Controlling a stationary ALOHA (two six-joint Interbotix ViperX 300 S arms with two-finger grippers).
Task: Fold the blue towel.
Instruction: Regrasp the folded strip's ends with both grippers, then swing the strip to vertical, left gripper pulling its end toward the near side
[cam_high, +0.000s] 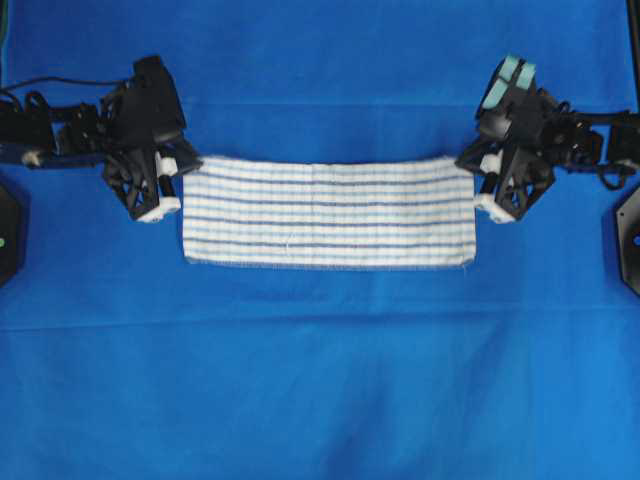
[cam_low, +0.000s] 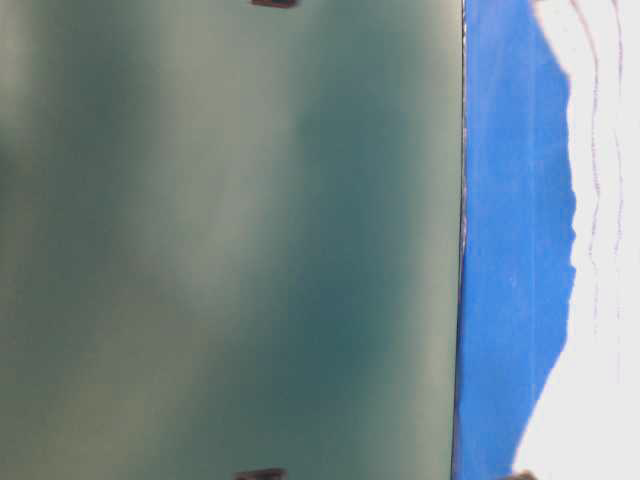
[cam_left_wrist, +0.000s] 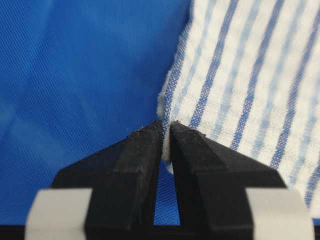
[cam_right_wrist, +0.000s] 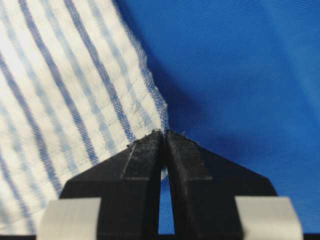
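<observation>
A plain solid-blue cloth (cam_high: 320, 380) covers the whole counter in the overhead view, smooth for the most part, with faint creases running across it below the middle and a few soft wrinkles toward the near edge. On it, at the centre, lies the blue towel (cam_high: 325, 212): a white woven strip with thin dark-blue and pale-blue stripes running along its length, spread flat and wide from side to side. Its far long edge bows slightly, lifted at both ends.

The left claw (cam_high: 182, 168) is pinched closed on the towel's far left corner; the left wrist view shows the black fingers (cam_left_wrist: 137, 165) pressed together with the hem caught between their tips. The right claw (cam_high: 474, 165) is likewise clamped tight on the far right corner, the hem nipped between its fingers (cam_right_wrist: 190, 170).

The table-level view is turned sideways: a blurred grey-green wall (cam_low: 220, 240) fills most of it, with the blue covering and the pale towel at the right edge.
</observation>
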